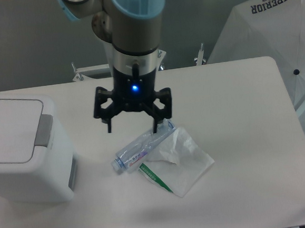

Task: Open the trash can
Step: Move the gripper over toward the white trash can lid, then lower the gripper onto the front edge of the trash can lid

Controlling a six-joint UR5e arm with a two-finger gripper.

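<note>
A robotics lab is showing here — a grey-and-blue robot arm (133,36) is standing over a plain white counter (239,139), a white photo umbrella (267,25) marked SUPERIOR sitting beyond its right edge.

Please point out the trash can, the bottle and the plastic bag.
trash can (11,128), fixed camera, flat white lid
bottle (139,149), fixed camera, clear body
plastic bag (185,161), fixed camera, crumpled middle
</note>
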